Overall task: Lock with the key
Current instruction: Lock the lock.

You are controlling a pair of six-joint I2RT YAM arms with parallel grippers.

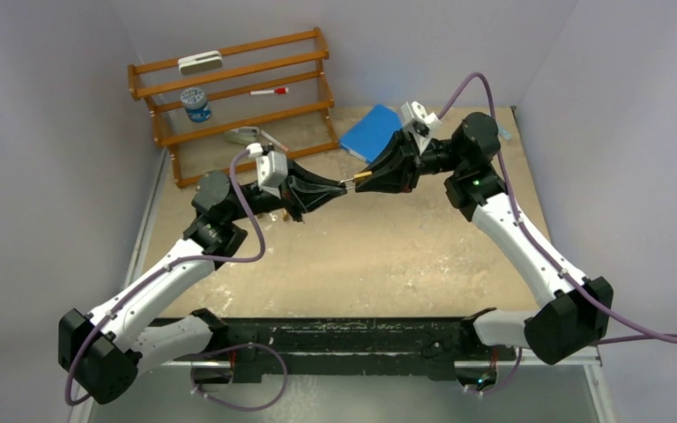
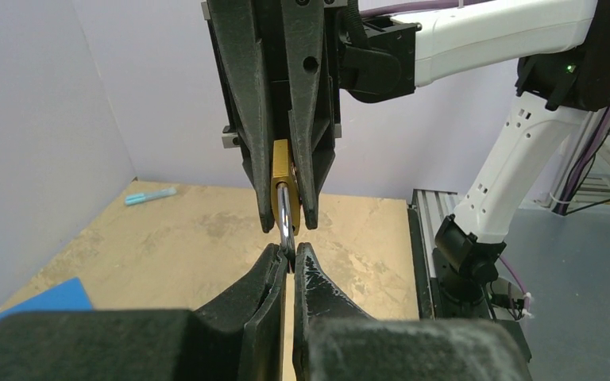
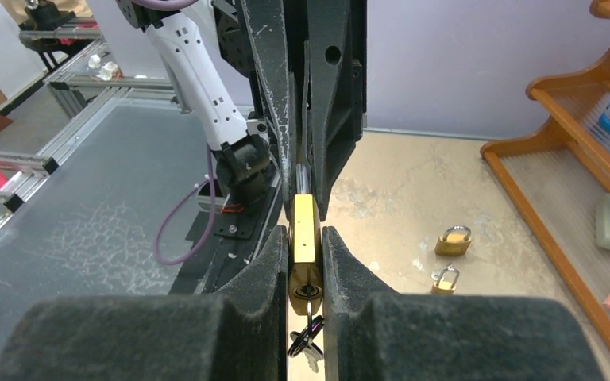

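Right wrist: right tool (image 3: 305,235) clamps padlock (image 3: 304,226); left tool (image 3: 307,202) pinches shackle (image 3: 303,176).

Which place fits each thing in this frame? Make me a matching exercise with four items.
Things:
1. padlock body
2. shackle
3. spare padlocks
4. red marker

Places:
A. on a shelf of the wooden rack
B. pinched by the left end effector
C. lying loose on the table
D. clamped in the right end effector

Pairs: 1-D, 2-B, 3-C, 4-A.
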